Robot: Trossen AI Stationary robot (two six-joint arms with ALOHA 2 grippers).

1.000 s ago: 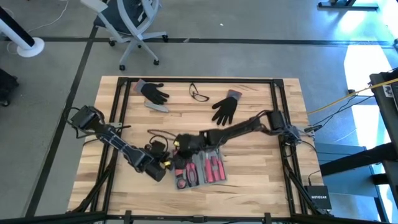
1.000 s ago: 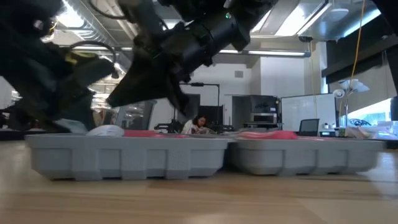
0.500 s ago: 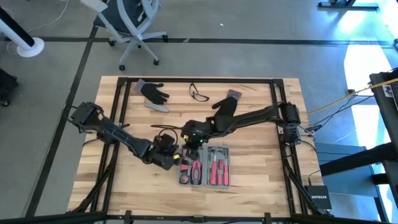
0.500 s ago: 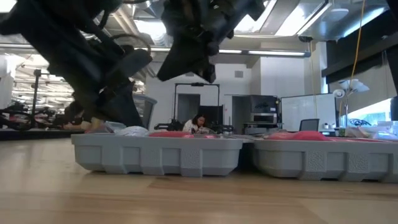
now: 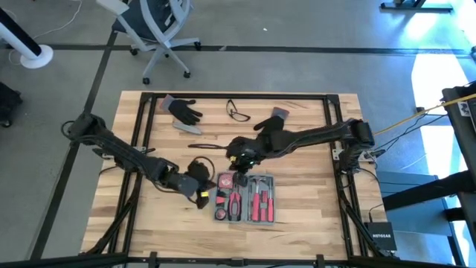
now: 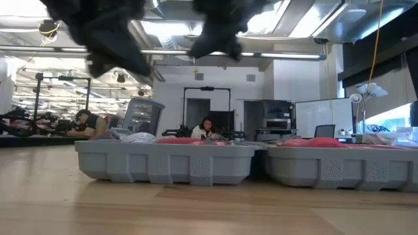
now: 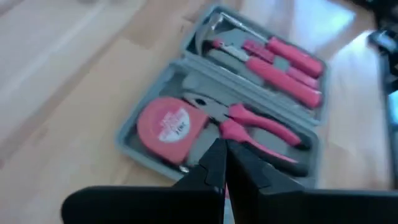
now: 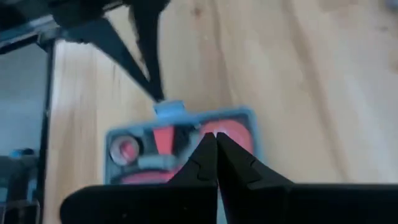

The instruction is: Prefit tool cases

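Tool case (image 5: 245,198) open flat; left gripper (image 5: 202,195) beside, right gripper (image 5: 239,162) above, jaws closed.

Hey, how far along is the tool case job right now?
Done so far: the tool case lies open on the table, with a tape measure, pliers and a hammer seated in its recesses. In hand: nothing; the left gripper and right gripper hover beside it, fingers shut and empty. Left: closing the case, by the look of it. Black gloves lie untouched.
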